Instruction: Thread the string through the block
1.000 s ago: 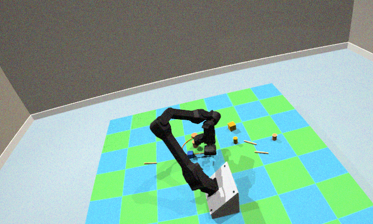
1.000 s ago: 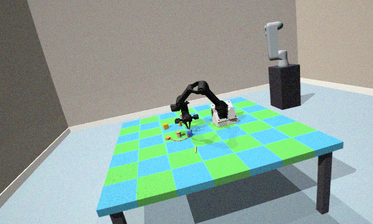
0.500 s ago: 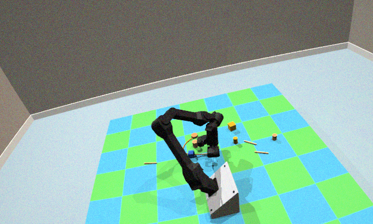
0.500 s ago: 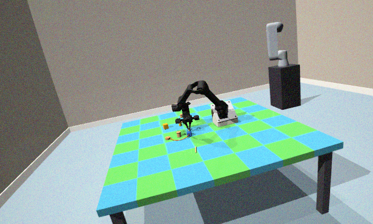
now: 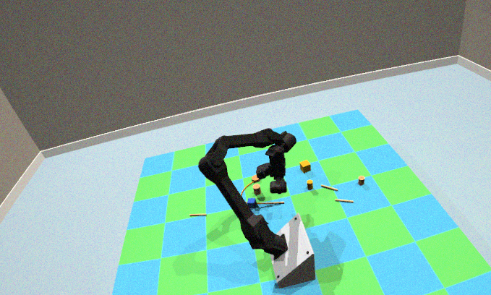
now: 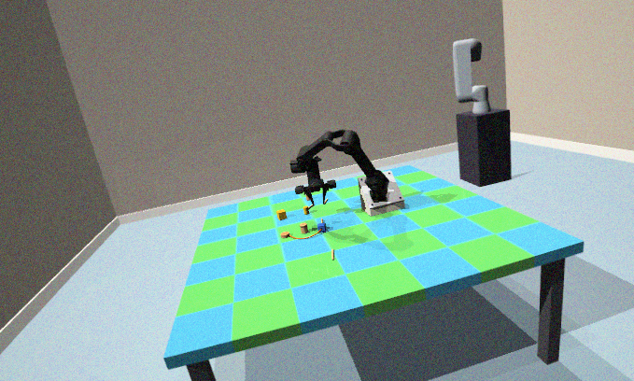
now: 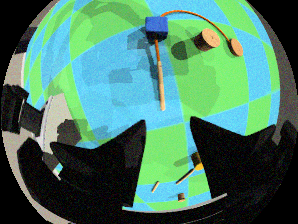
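Observation:
The blue block [image 5: 252, 202] [image 6: 321, 227] [image 7: 156, 28] stands on the table. The orange string [image 5: 244, 189] [image 6: 302, 238] [image 7: 177, 11] curves from the round wooden button [image 5: 254, 178] [image 6: 285, 234] [image 7: 236, 47] to one side of the block. A short piece of string shows at the opposite side, joined to the thin stick [image 5: 274, 202] [image 7: 161, 87], which is wholly outside the block. The stick is at table level or just above; I cannot tell exactly. My gripper [image 6: 318, 205] [image 7: 168, 122] is open and empty, raised above the table beyond the stick's free end.
A wooden cylinder [image 5: 256, 189] [image 6: 303, 228] [image 7: 207, 39] stands between block and button. A yellow cube [image 5: 304, 165] [image 6: 281, 215], a yellow cylinder [image 5: 309, 184], two loose sticks [image 5: 329, 187] [image 5: 344, 200] and another cylinder [image 5: 361, 179] are on the other side. One loose stick [image 5: 197, 215] [image 6: 332, 254] lies beyond the block.

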Motion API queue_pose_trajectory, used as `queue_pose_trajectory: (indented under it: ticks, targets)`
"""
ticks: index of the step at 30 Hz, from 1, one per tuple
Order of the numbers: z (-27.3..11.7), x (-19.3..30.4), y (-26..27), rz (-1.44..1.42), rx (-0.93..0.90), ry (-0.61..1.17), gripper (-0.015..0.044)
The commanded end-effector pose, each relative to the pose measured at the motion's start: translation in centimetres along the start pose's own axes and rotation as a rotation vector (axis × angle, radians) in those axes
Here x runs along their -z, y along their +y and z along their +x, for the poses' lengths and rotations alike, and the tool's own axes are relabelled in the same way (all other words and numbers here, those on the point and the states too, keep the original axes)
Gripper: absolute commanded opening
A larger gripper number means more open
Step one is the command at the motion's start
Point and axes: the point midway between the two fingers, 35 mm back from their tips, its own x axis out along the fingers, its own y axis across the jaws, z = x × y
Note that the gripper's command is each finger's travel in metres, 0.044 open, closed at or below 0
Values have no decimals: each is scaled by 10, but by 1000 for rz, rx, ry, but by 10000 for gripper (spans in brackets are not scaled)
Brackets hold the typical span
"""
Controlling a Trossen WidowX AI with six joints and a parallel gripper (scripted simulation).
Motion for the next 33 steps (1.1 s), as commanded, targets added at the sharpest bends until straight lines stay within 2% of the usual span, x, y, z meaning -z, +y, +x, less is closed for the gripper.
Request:
queue_pose_trajectory:
  ticks: [1,7,9,11,33]
  targets:
    - [0,0,0,0,0,0,236]
    - [-2,0,0,0,0,0,394]
    - [-20,-2,0,-3,-3,1,440]
    - [-29,-2,1,-4,-5,2,440]
    - [-26,-2,1,3,-3,-3,440]
